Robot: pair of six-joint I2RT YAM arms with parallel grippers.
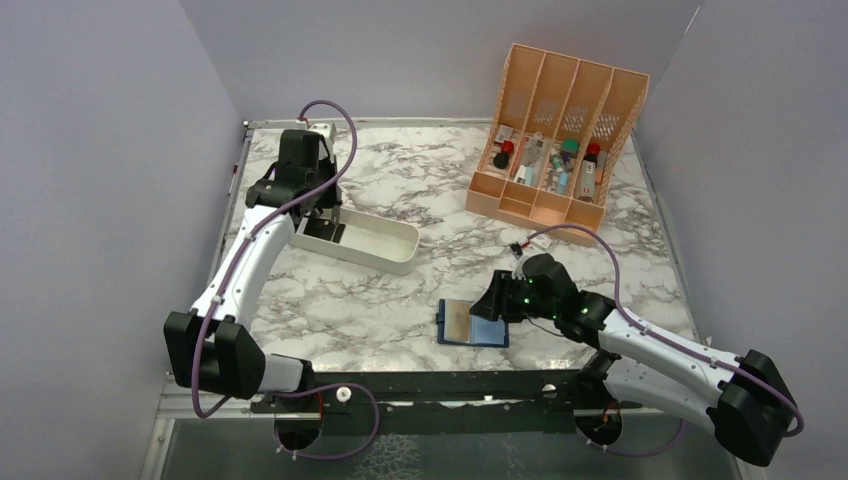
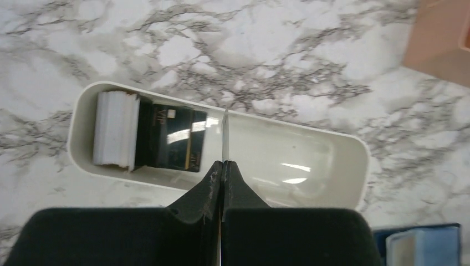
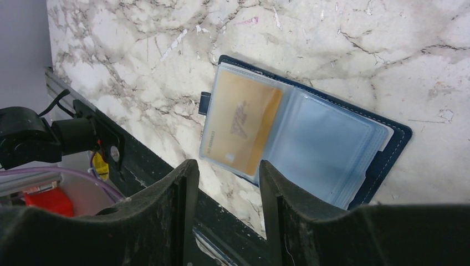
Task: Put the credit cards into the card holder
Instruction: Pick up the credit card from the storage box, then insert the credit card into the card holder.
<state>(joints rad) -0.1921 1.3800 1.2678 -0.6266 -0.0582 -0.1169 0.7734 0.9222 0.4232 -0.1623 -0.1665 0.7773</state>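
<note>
Bright, even overhead light; shadows soft.
Glare streaks the white tray and black credit card; the right gripper looms slightly soft up close.

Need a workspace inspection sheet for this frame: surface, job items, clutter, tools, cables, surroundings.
Surface: marble tabletop, no spills seen.
Job's things: card holder lies open by the right arm, gold card in one pocket; black card and white card stack lie in the white tray.
Clutter: orange file organizer holding small bottles, far right.
Tools: left tool shut on a thin card, edge-on over the tray; right tool open, empty, above the holder.
Cables: purple cables loop off both arms, clear of the cards.
Surroundings: pale walls on three sides; nothing else seen.
</note>
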